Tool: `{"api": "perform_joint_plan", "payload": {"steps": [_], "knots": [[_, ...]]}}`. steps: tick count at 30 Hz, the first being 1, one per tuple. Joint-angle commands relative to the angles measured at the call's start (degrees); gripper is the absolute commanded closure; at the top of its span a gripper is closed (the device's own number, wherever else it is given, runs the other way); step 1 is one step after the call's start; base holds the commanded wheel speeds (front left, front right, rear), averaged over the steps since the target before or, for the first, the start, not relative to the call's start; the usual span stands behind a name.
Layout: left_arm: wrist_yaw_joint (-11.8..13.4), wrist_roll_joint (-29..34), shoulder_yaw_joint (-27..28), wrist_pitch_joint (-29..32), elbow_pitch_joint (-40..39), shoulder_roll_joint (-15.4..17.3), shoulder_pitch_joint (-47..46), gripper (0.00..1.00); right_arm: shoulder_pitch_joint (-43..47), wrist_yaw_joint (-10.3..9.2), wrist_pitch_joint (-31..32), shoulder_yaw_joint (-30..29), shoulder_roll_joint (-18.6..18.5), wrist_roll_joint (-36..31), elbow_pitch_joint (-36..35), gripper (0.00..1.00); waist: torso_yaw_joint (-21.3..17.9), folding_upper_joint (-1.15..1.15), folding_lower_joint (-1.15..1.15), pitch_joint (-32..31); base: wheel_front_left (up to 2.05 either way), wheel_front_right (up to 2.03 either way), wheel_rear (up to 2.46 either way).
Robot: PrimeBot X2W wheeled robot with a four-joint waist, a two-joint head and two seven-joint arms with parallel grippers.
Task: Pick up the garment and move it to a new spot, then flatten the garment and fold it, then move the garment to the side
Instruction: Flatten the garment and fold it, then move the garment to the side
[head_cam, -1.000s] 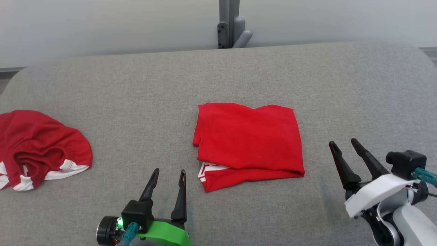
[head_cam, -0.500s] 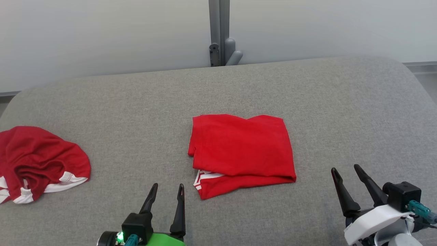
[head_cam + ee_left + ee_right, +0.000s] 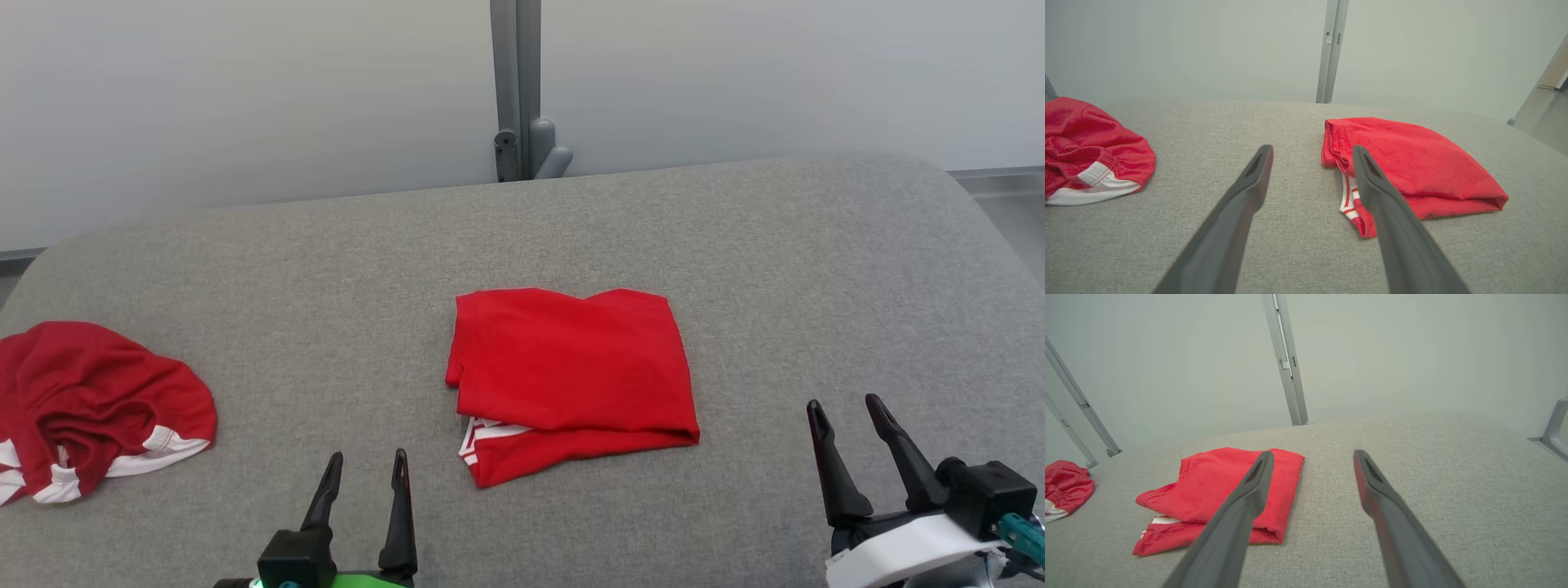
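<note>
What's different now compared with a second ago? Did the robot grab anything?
The head camera tilted up, so the whole picture slid down. The left pincer and right pincer each drew back a little from the folded red garment. Nothing was grabbed or released; both stayed open. That garment and the crumpled red garment stayed put.

The head camera looks forward and down on the grey bench from its near edge, facing the wall. Both wrist cameras sit low over it, sighting along the left tool and right tool. All three views share the folded red garment.
</note>
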Motion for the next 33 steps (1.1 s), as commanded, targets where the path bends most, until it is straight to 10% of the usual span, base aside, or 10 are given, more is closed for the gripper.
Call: {"api": "perform_joint_plan", "payload": {"steps": [1, 33], "knots": [[0.41, 0.34, 0.66, -0.28, -0.45, 0.03, 1.10, 0.00, 1.12, 0.00, -0.17, -0.39, 0.19, -1.01, -0.80, 0.00, -0.14, 0.00, 0.00, -0.23, 0.00, 0.00, 0.00], [-0.29, 2.84, 1.90, -0.28, -2.19, -0.02, 1.68, 0.00, -0.83, 0.00, -0.18, 0.73, 0.57, 3.85, 2.64, 0.00, 3.94, 0.00, 0.00, 1.14, 0.00, 0.00, 0.00]]}}
